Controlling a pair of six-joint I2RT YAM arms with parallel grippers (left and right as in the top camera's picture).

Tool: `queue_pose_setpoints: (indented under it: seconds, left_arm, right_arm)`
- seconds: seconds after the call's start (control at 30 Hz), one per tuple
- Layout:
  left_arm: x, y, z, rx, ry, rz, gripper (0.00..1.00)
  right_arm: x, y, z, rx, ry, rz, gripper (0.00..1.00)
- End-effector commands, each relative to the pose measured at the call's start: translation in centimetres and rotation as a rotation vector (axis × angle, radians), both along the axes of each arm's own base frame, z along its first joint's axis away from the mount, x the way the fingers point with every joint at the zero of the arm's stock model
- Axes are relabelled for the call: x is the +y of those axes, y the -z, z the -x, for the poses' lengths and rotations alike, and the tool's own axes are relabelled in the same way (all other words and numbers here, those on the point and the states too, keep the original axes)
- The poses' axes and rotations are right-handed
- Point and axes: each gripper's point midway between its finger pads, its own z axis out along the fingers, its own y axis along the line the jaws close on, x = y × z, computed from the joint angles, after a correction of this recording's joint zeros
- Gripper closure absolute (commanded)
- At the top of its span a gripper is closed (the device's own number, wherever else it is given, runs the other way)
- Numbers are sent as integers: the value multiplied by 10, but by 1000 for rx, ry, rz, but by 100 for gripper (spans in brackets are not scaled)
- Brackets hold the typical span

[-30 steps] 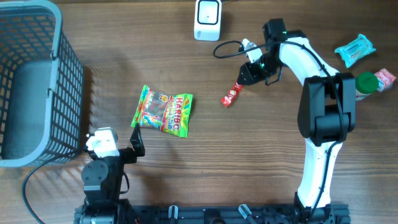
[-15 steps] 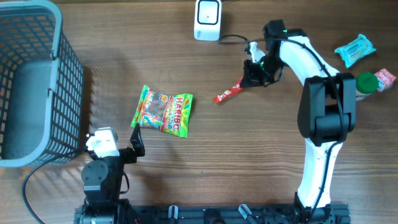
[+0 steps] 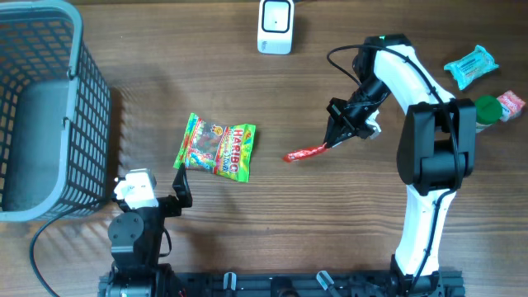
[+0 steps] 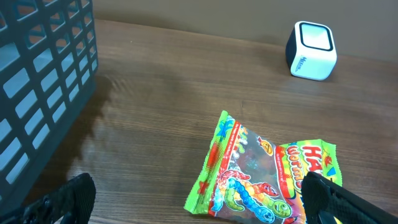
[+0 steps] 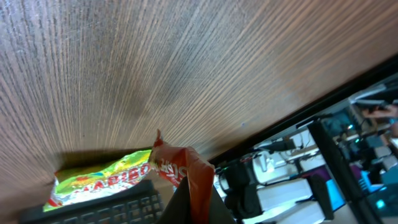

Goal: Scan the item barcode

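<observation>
Swung away from the white scanner (image 3: 275,25) since the earlier frames, the right arm now reaches across the middle of the bench (image 3: 272,223) with its elbow bent and wrist turned toward the left side. The right fingers (image 3: 335,140) are closed on one end of the red snack packet (image 3: 307,153), whose free end points toward the Haribo gummy bag (image 3: 218,148). That bag, the scanner and the left arm lie as before. The left arm sits folded at the near edge, its left fingers (image 3: 182,188) spread wide and holding nothing. A grey-blue mesh basket (image 3: 82,82) stands at far left, its grey floor showing inside. A teal packet (image 3: 470,66) and a green-capped bottle (image 3: 487,110) lie at far right. From the left wrist, both spread fingers frame the gummy bag, basket wall on the left, scanner beyond. From the right wrist, tilted steeply, the red packet juts up from the clamped dark fingers.
</observation>
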Motion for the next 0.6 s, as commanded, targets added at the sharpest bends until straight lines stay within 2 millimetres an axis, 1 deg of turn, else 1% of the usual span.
queue_pose_setpoints:
  seconds: [0.0, 0.13, 0.2, 0.23, 0.27, 0.3, 0.33, 0.4, 0.47, 0.57]
  left_arm:
    - [-3, 3, 0, 3, 20, -11, 0]
    - [-3, 3, 0, 3, 20, -11, 0]
    - [-3, 3, 0, 3, 20, -11, 0]
    - [-3, 3, 0, 3, 20, -11, 0]
    - [-3, 3, 0, 3, 20, -11, 0]
    - [-3, 3, 0, 3, 20, -11, 0]
    - [-3, 3, 0, 3, 20, -11, 0]
    - [-3, 3, 0, 3, 20, -11, 0]
    - [-3, 3, 0, 3, 20, -11, 0]
    - [-3, 3, 0, 3, 20, -11, 0]
  right_arm:
    - [7, -16, -4, 11, 78, -21, 96]
    - [11, -18, -5, 41, 125, -23, 96]
    - [23, -27, -9, 7, 112, -140, 96]
    - [22, -26, -8, 24, 129, -118, 96]
    - [16, -22, -7, 44, 142, -63, 96]
    - [3, -14, -5, 82, 175, 56, 96]
    - [-5, -9, -3, 100, 191, 129, 96]
    - [-9, -5, -3, 122, 222, 179, 96]
    - [-9, -2, -6, 143, 273, 211, 96]
    - [-10, 6, -5, 195, 321, 262, 96]
